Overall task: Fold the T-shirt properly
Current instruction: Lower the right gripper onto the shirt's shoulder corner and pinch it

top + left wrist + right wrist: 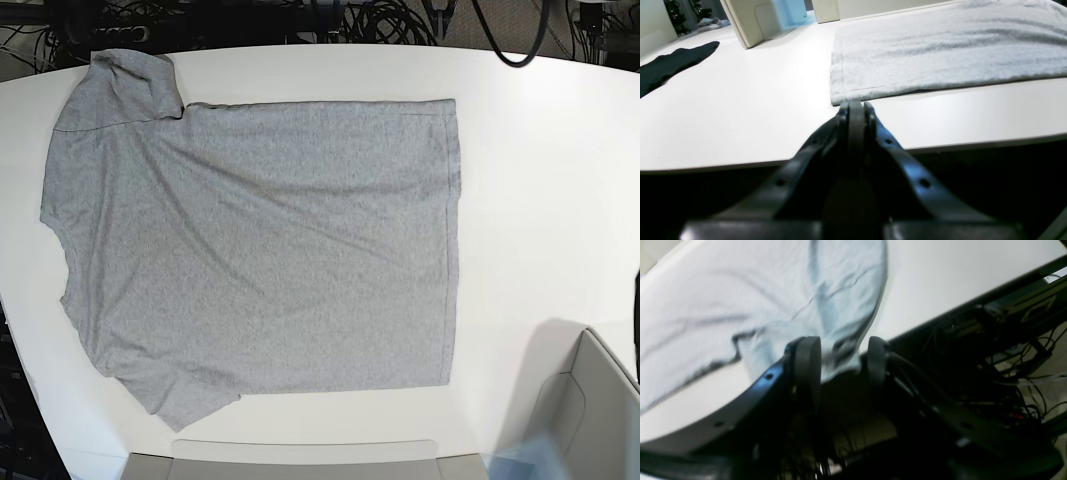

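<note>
A smooth white tabletop (540,200) carries a dark, flat piece of cloth (670,65) near one edge, with pale beige boxes (753,20) beyond.

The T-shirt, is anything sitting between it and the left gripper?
Nothing visible. The left gripper, jaws shut, hovers well above the table near the hem corner of the T-shirt, with only bare white table around it. A black cloth lies well off to the side.
</note>
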Tool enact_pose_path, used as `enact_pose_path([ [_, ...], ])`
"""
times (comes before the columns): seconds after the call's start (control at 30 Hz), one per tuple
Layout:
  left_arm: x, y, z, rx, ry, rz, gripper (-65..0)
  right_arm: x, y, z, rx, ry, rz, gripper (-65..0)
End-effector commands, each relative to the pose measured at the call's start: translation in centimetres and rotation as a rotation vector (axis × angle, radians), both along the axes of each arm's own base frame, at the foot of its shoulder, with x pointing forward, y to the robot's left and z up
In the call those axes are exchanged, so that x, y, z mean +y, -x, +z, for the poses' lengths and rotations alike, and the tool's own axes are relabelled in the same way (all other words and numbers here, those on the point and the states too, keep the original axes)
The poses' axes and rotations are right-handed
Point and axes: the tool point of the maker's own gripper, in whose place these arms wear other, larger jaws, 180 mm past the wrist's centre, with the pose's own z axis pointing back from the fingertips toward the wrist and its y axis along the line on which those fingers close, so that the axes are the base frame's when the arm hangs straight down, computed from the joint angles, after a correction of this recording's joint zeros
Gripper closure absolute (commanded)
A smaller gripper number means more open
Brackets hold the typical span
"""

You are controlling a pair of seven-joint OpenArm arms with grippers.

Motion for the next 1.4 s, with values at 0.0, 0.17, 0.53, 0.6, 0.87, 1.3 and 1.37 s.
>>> enact_pose_path([
  [0.0,0.0,0.7,0.6,-0.015,-0.006,-0.001,-0.4,-0.4,-0.3,0.4,-0.015,0.005,-0.006,-23.8],
  [0.17,-0.1,0.7,0.6,-0.015,-0.002,-0.003,-0.4,-1.2,-2.8,-1.3,0.051,-0.045,0.0,-23.8],
  [0.53,0.0,0.7,0.6,-0.015,-0.006,-0.001,-0.4,-1.8,-5.5,-4.5,0.141,-0.115,-0.021,-23.7],
  [0.6,0.0,0.7,0.6,-0.015,-0.008,-0.001,-0.4,-2.3,-4.8,-5.4,0.164,-0.135,-0.066,-23.7],
  [0.87,0.1,0.6,0.7,-0.017,-0.009,-0.002,-0.4,-3.0,-4.5,-6.1,0.183,-0.123,-0.074,-23.7],
  [1.3,0.1,0.7,1.3,-0.029,-0.011,-0.004,-0.4,-0.2,-5.2,-4.5,0.144,-0.19,-0.037,-23.7],
  [1.37,0.1,0.8,1.3,-0.028,-0.011,-0.004,-0.4,-0.3,-5.2,-4.5,0.145,-0.188,-0.038,-23.7],
])
